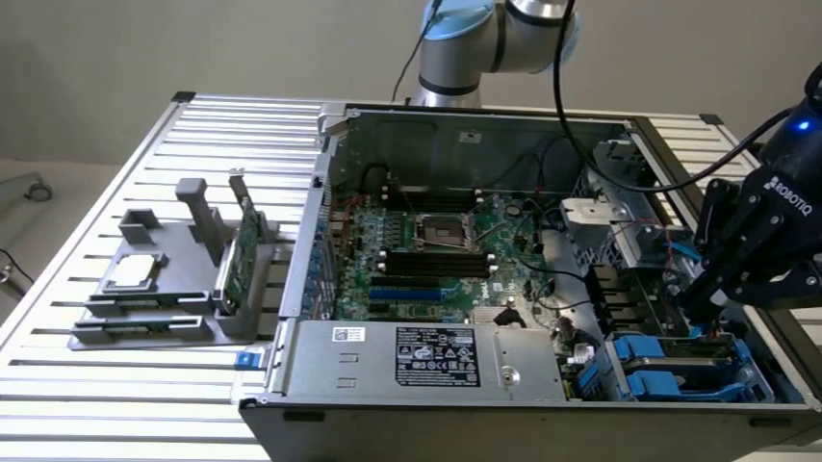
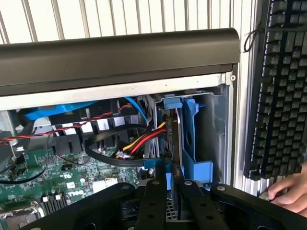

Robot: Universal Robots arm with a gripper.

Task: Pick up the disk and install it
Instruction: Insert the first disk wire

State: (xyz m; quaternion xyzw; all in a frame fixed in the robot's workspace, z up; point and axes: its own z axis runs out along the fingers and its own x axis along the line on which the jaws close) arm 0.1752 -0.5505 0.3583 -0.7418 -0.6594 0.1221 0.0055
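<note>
While the gripper (image 2: 165,191), low in the wrist view, pinches the disk (image 2: 173,139) edge-on in its blue carrier inside the drive bay (image 2: 211,124), a good seating likely means pushing straight, clear of the cables (image 2: 139,141).

The exterior view looks down from above and in front of the open computer case (image 1: 514,289), at a moderate distance, taking in the whole case, the slatted counter (image 1: 154,164) beneath it and the arm's base (image 1: 449,58) at the far end. The tool (image 1: 719,294) hangs at the exterior view's right, over the blue drive bays (image 1: 668,371). The wrist view rides just behind the tool (image 2: 168,191), very near, facing along its fingers (image 2: 151,201) into the case corner, with a keyboard (image 2: 278,86) and a person's hand (image 2: 290,191) beyond the case wall. The 2 views share the blue drive bays (image 2: 192,139), the nearby cables and a strip of motherboard (image 2: 57,177).
</note>
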